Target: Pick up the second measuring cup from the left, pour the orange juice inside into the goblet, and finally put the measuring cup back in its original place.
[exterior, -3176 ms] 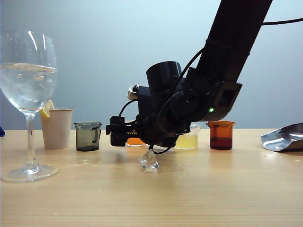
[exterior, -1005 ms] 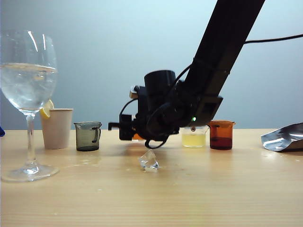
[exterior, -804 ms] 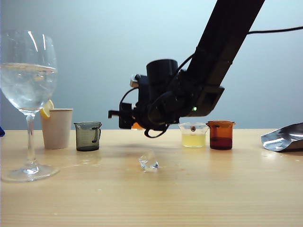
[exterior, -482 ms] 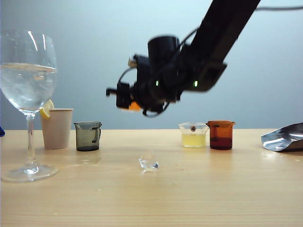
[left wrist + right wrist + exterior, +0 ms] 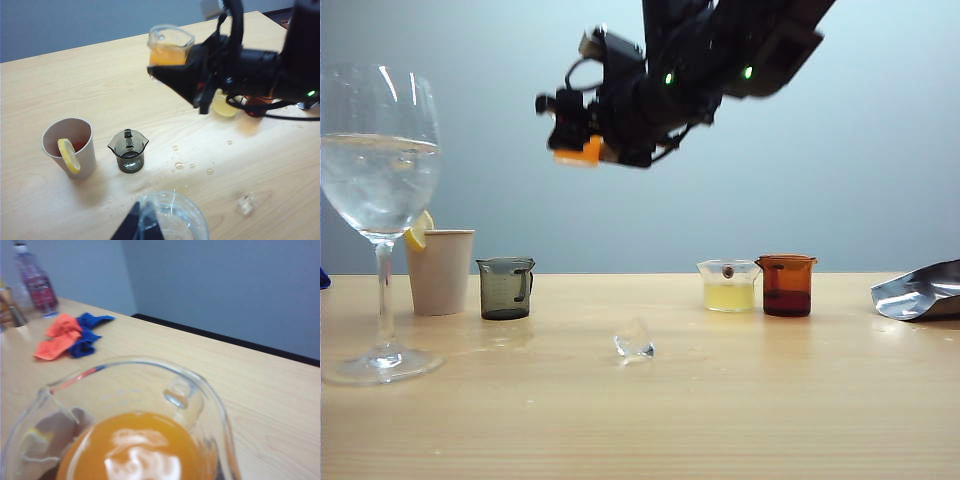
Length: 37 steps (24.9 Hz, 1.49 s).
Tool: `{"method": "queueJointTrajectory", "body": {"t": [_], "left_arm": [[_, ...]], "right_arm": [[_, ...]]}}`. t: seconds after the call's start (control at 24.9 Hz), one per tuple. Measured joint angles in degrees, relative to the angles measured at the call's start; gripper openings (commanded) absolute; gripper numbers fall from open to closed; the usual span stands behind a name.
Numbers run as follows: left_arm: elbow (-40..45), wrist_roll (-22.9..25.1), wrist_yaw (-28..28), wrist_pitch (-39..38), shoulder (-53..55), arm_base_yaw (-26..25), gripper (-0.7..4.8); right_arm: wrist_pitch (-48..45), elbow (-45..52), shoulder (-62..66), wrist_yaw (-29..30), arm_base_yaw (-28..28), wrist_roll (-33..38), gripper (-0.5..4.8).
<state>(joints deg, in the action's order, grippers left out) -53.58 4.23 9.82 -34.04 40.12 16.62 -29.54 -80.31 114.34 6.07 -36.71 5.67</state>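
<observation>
The second measuring cup (image 5: 169, 46), small, clear and flared at the lip, hangs upright high above the table, clamped in the right gripper (image 5: 582, 140), with opaque orange juice (image 5: 135, 450) filling its lower part. The goblet (image 5: 380, 215), tall, stemmed and part-filled with clear liquid, stands upright near the table's front left corner.
</observation>
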Motion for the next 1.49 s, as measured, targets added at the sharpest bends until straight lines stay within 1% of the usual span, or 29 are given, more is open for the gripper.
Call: {"method": "queueJointTrajectory", "body": {"t": [0.16, 0.36, 0.44, 0.52, 0.72, 0.84, 0.92, 1.05, 1.25, 1.41, 1.49], "left_arm": [[0.0, 0.0, 0.0, -0.37, -0.04, 0.0, -0.06], [0.0, -0.2, 0.0, -2.93, -1.62, 0.0, -0.06], [0.0, -0.66, 0.0, -3.3, -2.4, 0.0, -0.06], [-0.02, -1.86, -0.28, -4.79, -4.44, 0.0, -0.06], [-0.02, -2.62, -1.97, -9.18, -5.79, 0.0, -0.06], [0.0, -2.8, -2.16, -11.32, -6.14, 0.02, -0.06], [0.0, -3.28, -2.38, -12.33, -6.16, 0.0, -0.06], [-0.02, -4.59, -3.04, -14.27, -6.16, 0.0, -0.06], [0.0, -5.14, -5.03, -16.81, -6.16, 0.0, -0.06], [0.0, -5.16, -5.14, -17.0, -6.14, 0.0, -0.06], [0.0, -5.16, -5.14, -17.03, -6.14, 0.0, -0.06]], "right_arm": [[3.87, -0.02, -2.8, 3.32, -0.11, -1.16, 1.05], [9.66, -0.02, -5.01, 8.37, -0.11, -2.8, 1.04], [11.17, -0.02, -5.77, 10.58, -0.13, -2.89, 1.05], [12.76, 0.0, -7.08, 14.23, -0.5, -3.19, 1.05], [13.16, 0.0, -8.37, 16.11, -3.21, -7.28, 1.04], [13.22, -0.02, -9.09, 16.72, -4.98, -8.46, 1.04], [14.1, -0.02, -9.44, 16.72, -6.14, -9.57, 1.04], [17.79, -0.02, -9.92, 16.7, -7.87, -13.81, 1.03], [21.27, -0.02, -11.13, 17.99, -8.35, -18.23, 1.03], [22.6, -0.07, -11.91, 17.99, -8.63, -22.64, 1.03], [22.8, -0.09, -12.2, 17.99, -8.72, -23.63, 1.03]]}}
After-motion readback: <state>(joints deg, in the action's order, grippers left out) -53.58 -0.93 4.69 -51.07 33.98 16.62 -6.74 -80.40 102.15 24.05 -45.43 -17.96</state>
